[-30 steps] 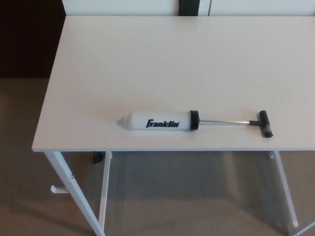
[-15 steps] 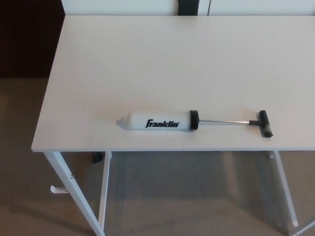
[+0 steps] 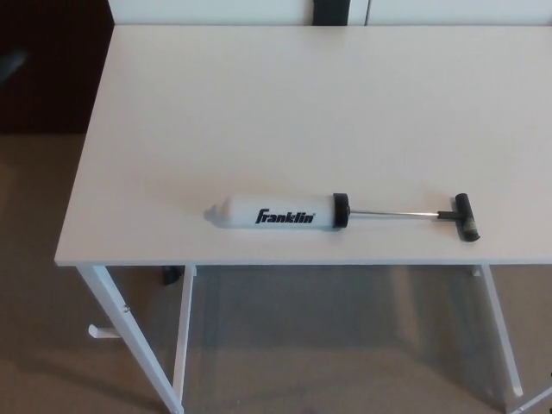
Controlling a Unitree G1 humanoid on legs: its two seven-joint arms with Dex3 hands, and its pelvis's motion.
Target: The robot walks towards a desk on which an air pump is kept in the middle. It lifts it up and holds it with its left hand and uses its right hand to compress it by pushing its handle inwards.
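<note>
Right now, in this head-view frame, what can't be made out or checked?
- Both robot hands: the left is only a blur at the left edge, the right is outside the head view, so open or shut is unknown.
- The desk: its right side is cut off by the picture's right edge.
- The air pump: its underside is hidden against the desk; any small print beyond "Franklin" is too small.
- The nozzle tip: too small for detail.

Air pump [image 3: 280, 213] lying on desk [image 3: 259, 112] near front edge, handle [image 3: 466, 217] rightward
</note>
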